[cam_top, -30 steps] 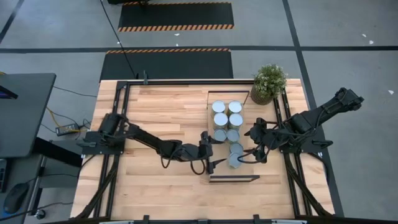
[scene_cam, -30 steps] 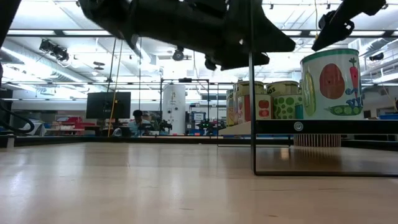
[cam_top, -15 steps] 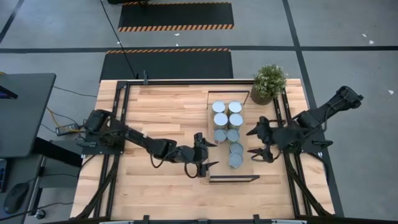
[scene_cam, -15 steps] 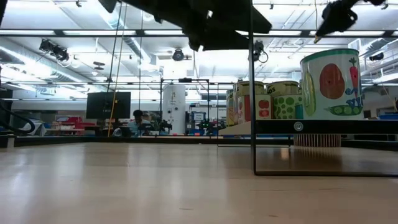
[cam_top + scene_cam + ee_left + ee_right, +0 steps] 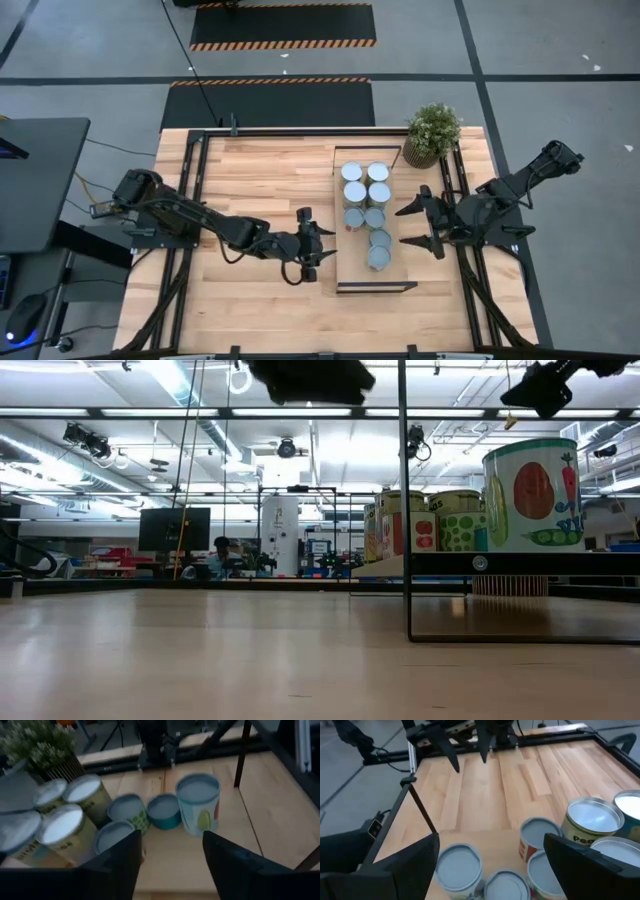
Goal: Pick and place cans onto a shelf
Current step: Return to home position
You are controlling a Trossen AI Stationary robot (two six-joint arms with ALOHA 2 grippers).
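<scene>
Several cans with pale round tops stand upright on the shelf, a light-wood board on a thin black frame. The low view shows their printed sides above the board's edge. My left gripper is open and empty, just left of the shelf, and faces the cans. My right gripper is open and empty, just right of the shelf, above the cans' level. The nearest can stands apart from both grippers.
A potted green plant stands at the shelf's far right corner. Black frame rails run along the table's left and right sides. Bare wood tabletop lies left of the shelf. In the low view, a person shows far off in the room.
My left gripper has drawn back from the shelf toward the table's left edge and risen, staying open. My right gripper has risen a little. The cans have stayed in place.
</scene>
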